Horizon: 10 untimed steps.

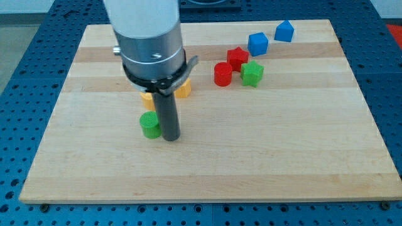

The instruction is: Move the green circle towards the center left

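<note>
Fingers are absent on this arm: it ends in a straight dark rod, and my tip [171, 137] is planted on the pale wooden table top [282, 150], so nothing can be opened, closed or held. Just to the view's left of my tip, touching it or very nearly so (the gap cannot be judged), stands the green circle, a short green round block [150, 124]. Behind the rod, toward the view's top, two yellow-orange blocks [183, 88] are partly hidden by the arm's metal collar; their shapes cannot be made out. Well away to the view's upper right of my tip a cluster is seen: a red round block [222, 73], a red star-shaped block [237, 58], a green angular block [252, 73] and two blue blocks [257, 43], the second [284, 30] nearer the board's far edge.

The push is judged to be well set up, since my tip sits on the side opposite the goal. A steady slide toward the view's left is called for, with contact kept through the block's middle so that it is not spun off to one side. A slight drift toward the view's top may be wanted, and the yellow-orange blocks should be cleared.
</note>
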### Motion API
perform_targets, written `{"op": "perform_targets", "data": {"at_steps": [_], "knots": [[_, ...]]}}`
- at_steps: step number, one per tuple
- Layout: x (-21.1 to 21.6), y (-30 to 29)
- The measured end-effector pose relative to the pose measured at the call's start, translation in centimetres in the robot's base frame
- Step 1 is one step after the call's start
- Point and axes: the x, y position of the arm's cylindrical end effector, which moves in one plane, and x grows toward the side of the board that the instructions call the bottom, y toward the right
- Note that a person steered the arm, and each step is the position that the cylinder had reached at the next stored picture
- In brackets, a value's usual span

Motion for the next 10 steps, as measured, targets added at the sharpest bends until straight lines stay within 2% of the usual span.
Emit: {"op": "perform_targets", "data": {"at_steps": [1, 3, 4, 8, 10], "knots": [[-0.8, 2.2], [-2.5, -0.5], [-1.8, -3.3], [2.9, -6.5], [0.6, -7.4]]}}
